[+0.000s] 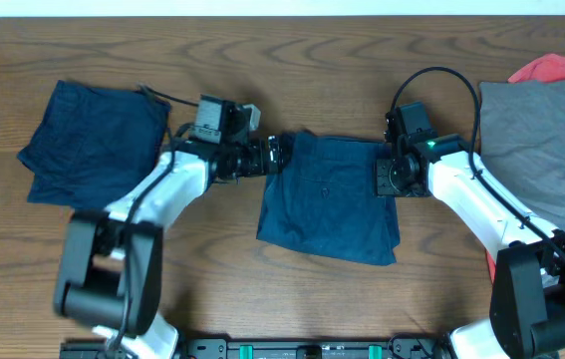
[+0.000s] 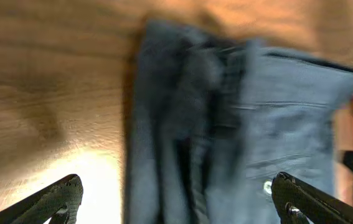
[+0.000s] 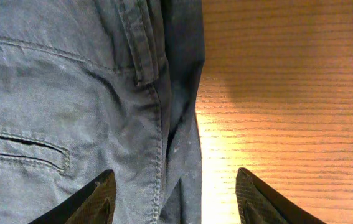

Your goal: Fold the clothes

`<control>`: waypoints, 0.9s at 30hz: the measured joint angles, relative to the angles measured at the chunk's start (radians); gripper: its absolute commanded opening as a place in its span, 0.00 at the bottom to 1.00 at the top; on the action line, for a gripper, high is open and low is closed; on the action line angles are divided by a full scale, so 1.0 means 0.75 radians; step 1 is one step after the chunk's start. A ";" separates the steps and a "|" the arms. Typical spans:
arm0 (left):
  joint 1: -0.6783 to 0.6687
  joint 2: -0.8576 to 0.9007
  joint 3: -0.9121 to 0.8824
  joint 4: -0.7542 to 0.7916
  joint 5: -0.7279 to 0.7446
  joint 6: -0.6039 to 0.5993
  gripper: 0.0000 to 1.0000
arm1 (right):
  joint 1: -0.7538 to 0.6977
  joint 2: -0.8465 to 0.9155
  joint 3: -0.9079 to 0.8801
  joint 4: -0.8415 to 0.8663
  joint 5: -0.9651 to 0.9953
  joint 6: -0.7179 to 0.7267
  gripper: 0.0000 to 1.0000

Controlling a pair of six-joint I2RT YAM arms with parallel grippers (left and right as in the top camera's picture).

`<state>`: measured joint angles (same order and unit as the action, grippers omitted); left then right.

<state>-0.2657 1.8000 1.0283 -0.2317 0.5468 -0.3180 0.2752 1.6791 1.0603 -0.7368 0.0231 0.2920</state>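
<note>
Two arms close in on one pair of navy shorts [image 1: 330, 197], spread flat on the wooden table [image 1: 262, 50] at centre frame in the overhead view. The left gripper [image 1: 277, 155] sits right at the shorts' upper left corner. The right gripper [image 1: 390, 178] is at the upper right edge.

On the left wrist camera the picture is blurred, but the fingers [image 2: 61, 198] stand wide apart at the bottom corners, with the denim bunched in folds between them and nothing pinched. On the right wrist camera the jaws are spread too, one finger over the cloth and the other over bare wood. They straddle the shorts' side seam, with a belt loop and a pocket slit in plain view. Whether either tool touches the fabric, I cannot tell.

Elsewhere, a second navy garment [image 1: 93, 140] lies folded at upper left. A grey garment [image 1: 546, 140] sits at the right edge of the frame, and a red garment [image 1: 556, 68] peeks out above it.
</note>
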 measured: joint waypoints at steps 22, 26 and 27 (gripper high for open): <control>-0.140 0.238 0.033 0.141 0.233 -0.004 0.06 | 0.000 0.000 0.000 -0.026 0.000 0.000 0.60; -0.100 0.185 0.033 0.080 0.165 -0.004 0.06 | -0.001 0.000 0.000 -0.041 0.002 0.000 0.58; -0.080 0.154 0.033 0.058 0.129 -0.004 0.06 | -0.001 0.000 0.000 -0.046 0.005 0.001 0.59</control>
<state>-0.3260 1.9156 1.0531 -0.1879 0.6434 -0.3210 0.2749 1.6791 1.0603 -0.7712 0.0269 0.2924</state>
